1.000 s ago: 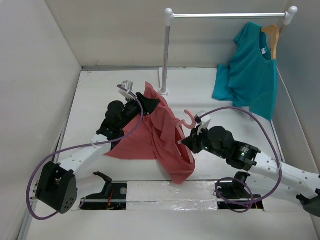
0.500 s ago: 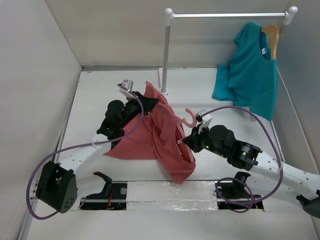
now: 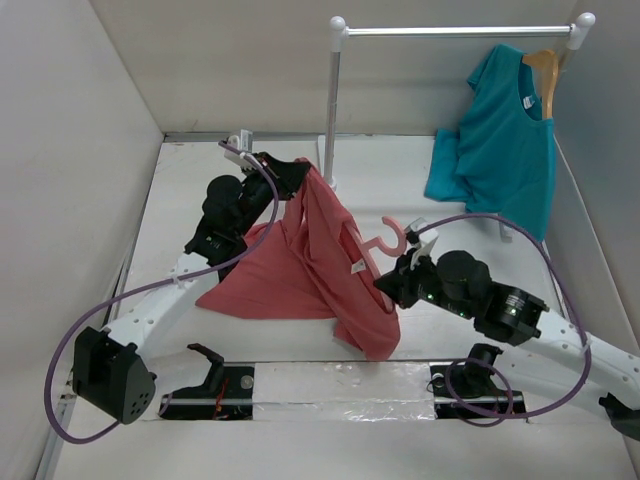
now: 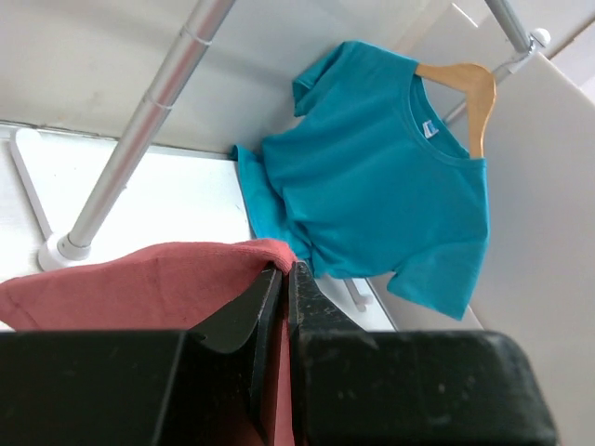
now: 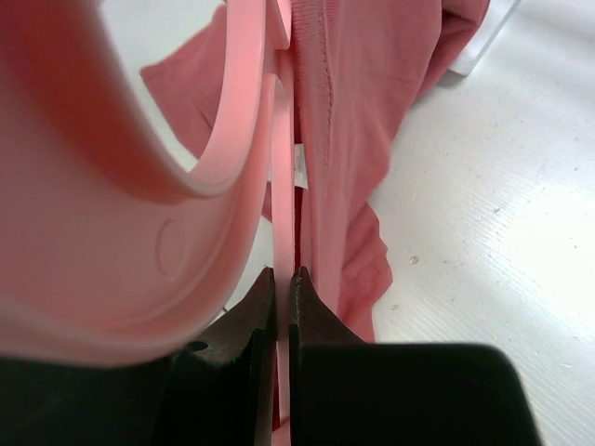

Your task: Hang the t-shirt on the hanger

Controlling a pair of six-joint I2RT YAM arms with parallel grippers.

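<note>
t-shirt (image 3: 312, 262) aloft in left gripper (image 3: 301, 180)

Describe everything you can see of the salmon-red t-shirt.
The t-shirt is soft salmon-red cloth, rumpled in long folds, with a small white tag showing near the neck. The left gripper has its jaws shut on a top fold and holds that end raised. From there the cloth drapes down, its lower part spread on the white table. The pink hanger lies against it near the tag, hook sticking out, with the right gripper shut on it.
</note>
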